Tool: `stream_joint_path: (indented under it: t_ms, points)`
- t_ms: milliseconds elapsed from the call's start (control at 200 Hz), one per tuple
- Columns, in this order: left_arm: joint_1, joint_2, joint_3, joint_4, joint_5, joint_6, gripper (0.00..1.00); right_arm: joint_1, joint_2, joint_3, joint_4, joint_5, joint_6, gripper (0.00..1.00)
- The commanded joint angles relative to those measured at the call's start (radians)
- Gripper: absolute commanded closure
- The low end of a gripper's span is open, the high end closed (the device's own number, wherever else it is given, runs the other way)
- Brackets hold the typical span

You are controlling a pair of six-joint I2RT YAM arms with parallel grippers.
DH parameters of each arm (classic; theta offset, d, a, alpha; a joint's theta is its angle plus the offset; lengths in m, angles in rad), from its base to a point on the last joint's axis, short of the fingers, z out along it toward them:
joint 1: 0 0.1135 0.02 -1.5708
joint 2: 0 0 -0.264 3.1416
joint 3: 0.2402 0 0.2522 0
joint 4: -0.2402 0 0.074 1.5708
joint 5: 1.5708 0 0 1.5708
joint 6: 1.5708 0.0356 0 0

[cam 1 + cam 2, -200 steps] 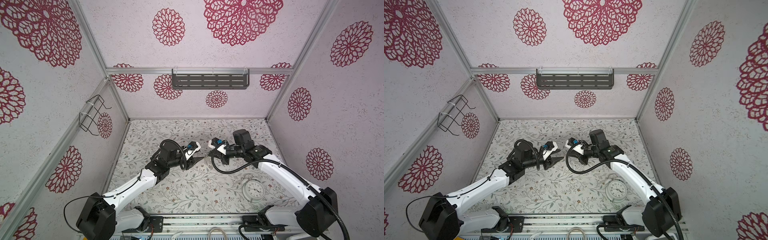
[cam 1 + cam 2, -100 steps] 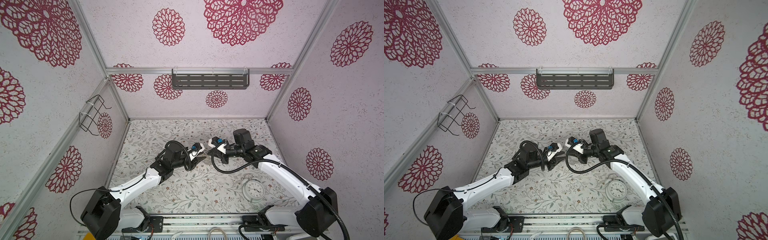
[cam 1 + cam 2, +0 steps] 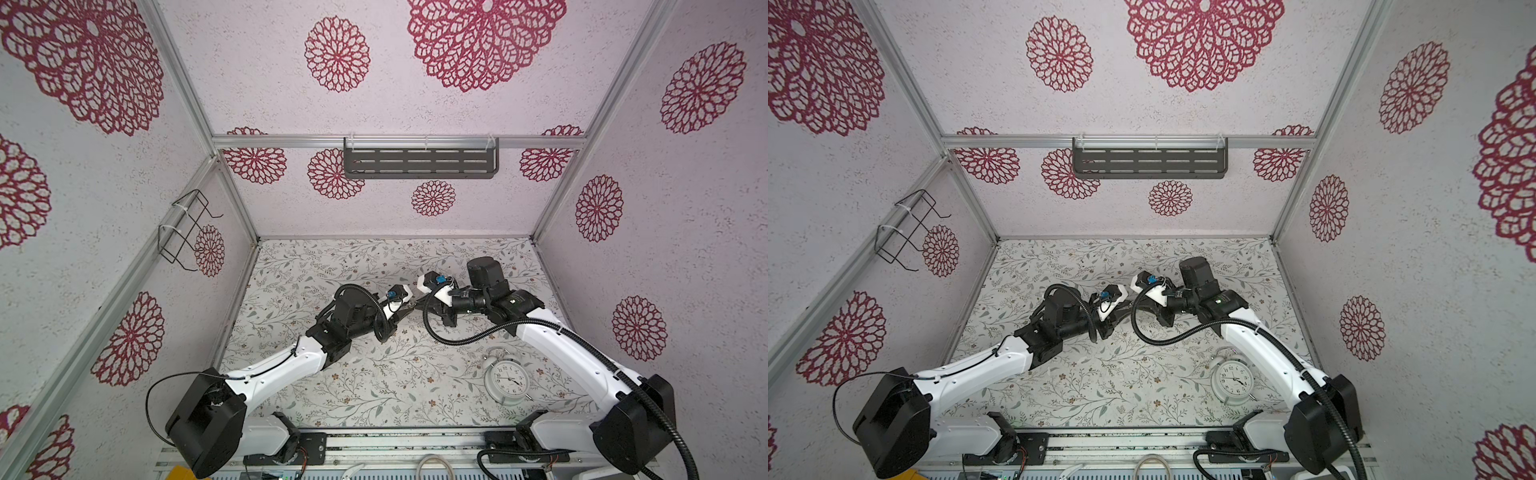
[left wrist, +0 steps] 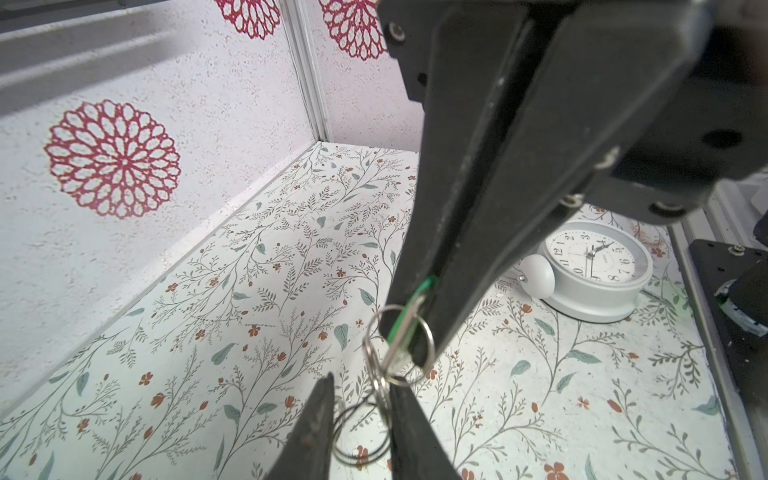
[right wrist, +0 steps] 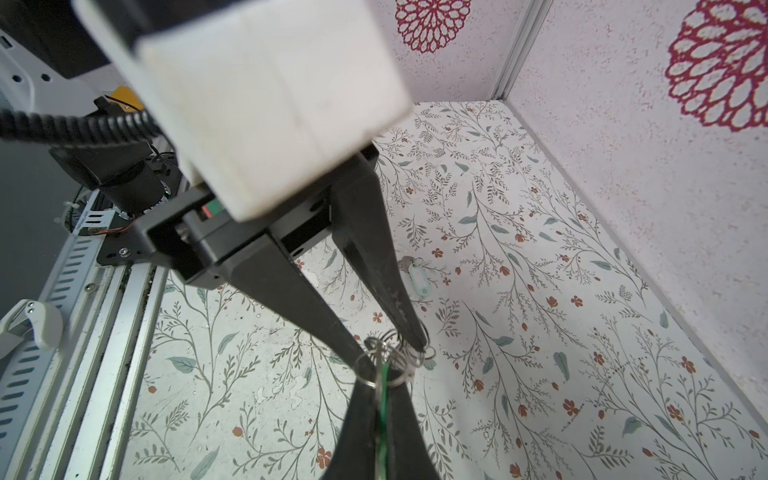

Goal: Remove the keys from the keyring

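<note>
Both top views look down from above the table's [image 3: 374,388] front edge; wrist cameras face each other, close over its middle.

Pale textured walls [image 3: 457,108] with crimson rosette prints. Floor [image 3: 374,374] papered in a leafy floral pattern. Dark slotted shelf [image 3: 419,163] on back wall; black wire rack [image 3: 185,230] at left wall.

The one readable marking is the ring of black hour numerals, one to twelve, on the white dial of the alarm clock [image 4: 590,257] (sharpest in the left wrist view); in both top views they are barely legible.
</note>
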Motion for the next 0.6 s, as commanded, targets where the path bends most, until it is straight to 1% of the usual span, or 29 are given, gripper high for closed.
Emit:
stream_joint_path:
  t_ms: [0,65,195,295,350,410,430,505,595]
  points:
    - [-0.006,0.0,0.016,0.047,-0.035,0.001,0.78,0.0,-0.029,0.008,0.019,-0.051,0.013,1.0]
    - [-0.005,-0.005,0.014,0.047,-0.034,0.007,0.78,0.0,-0.025,0.013,0.01,-0.054,0.012,1.0]
    - [-0.007,-0.008,0.011,0.05,-0.042,0.012,0.84,0.0,-0.015,0.023,-0.006,-0.062,0.009,1.0]
    - [-0.009,-0.011,0.009,0.05,-0.04,0.015,0.87,0.0,-0.011,0.028,-0.013,-0.065,0.009,1.0]
    - [-0.009,-0.015,0.009,0.042,-0.04,0.016,0.84,0.0,-0.009,0.032,-0.022,-0.059,0.007,1.0]
    - [-0.009,-0.018,0.01,0.025,-0.05,0.018,0.71,0.0,-0.007,0.037,-0.032,-0.056,0.004,1.0]
    - [-0.009,-0.021,0.01,0.02,-0.052,0.018,0.68,0.0,-0.006,0.039,-0.035,-0.055,0.004,1.0]
    - [-0.009,-0.034,0.004,0.006,-0.065,0.024,0.68,0.0,-0.001,0.045,-0.045,-0.054,0.004,1.0]
    - [-0.009,-0.046,-0.002,0.005,-0.079,0.029,0.7,0.0,0.004,0.051,-0.05,-0.061,0.006,1.0]
